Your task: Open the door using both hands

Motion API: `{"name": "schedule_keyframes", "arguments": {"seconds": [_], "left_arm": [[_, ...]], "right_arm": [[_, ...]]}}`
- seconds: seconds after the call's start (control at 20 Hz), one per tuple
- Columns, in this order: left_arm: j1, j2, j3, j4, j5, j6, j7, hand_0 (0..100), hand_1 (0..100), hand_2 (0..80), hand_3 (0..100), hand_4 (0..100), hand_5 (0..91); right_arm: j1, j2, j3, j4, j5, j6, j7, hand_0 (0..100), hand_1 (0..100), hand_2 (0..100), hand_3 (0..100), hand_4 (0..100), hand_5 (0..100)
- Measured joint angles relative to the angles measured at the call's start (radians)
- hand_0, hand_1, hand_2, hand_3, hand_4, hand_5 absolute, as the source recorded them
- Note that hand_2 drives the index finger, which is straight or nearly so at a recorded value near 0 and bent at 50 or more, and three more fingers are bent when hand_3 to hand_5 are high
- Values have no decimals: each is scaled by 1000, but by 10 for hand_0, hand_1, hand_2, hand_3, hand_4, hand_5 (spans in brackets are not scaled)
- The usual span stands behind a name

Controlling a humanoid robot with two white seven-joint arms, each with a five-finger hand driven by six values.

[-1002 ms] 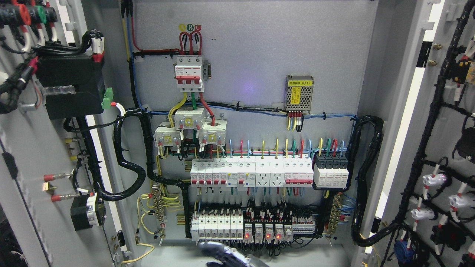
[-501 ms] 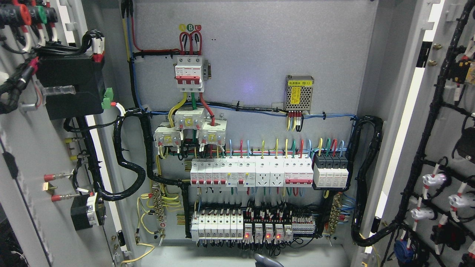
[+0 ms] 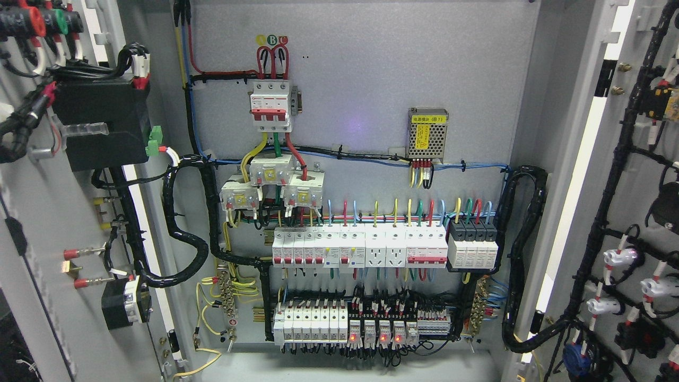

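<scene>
The electrical cabinet stands wide open in the head view. Its left door (image 3: 48,223) swings out at the left edge, its inner face carrying a black box, coloured connectors and black cable. The right door (image 3: 626,175) hangs out at the right edge with a black wiring loom and white plugs on it. Between them the grey back panel (image 3: 371,79) shows in full. Neither of my hands nor any arm appears in the picture.
A red-and-white main breaker (image 3: 271,105) sits high on the panel. A small metal power supply (image 3: 427,132) is at the right. Rows of white breakers (image 3: 360,248) and relays with red lights (image 3: 371,323) fill the lower part. Black cable bundles (image 3: 522,254) loop along both sides.
A dark hand part at the bottom edge slid right, then dropped out of view. Both doors and the cabinet look the same.
</scene>
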Motion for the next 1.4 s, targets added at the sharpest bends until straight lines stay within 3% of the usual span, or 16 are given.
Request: {"name": "schedule_keyframes", "arguments": {"seconds": [0.35, 0.55, 0.65, 0.95, 1.2, 1.4], "left_arm": [[30, 4, -38, -151, -6, -3, -26, 0, 0, 0, 0, 0, 0], [110, 51, -121, -440, -9, -3, 61, 0, 0, 0, 0, 0, 0], [137, 81, -160, -589, -9, -25, 76, 0, 0, 0, 0, 0, 0], [172, 146, -243, -1005, -58, -242, -38, 0, 0, 0, 0, 0, 0], [174, 176, -286, -1259, -106, -503, -55, 0, 0, 0, 0, 0, 0], [170, 186, -302, -1412, -123, -596, -55, 0, 0, 0, 0, 0, 0]], "right_arm": [[33, -15, -93, -32, -6, -34, -2, 0, 0, 0, 0, 0, 0], [33, -21, -133, -44, -63, -36, -3, 0, 0, 0, 0, 0, 0], [33, -25, -149, -49, -106, -36, -4, 0, 0, 0, 0, 0, 0], [33, -47, -197, -58, -175, -35, -5, 0, 0, 0, 0, 0, 0], [26, -71, -222, -60, -227, -30, -7, 0, 0, 0, 0, 0, 0], [16, -90, -236, -59, -273, -27, -6, 0, 0, 0, 0, 0, 0]]}}
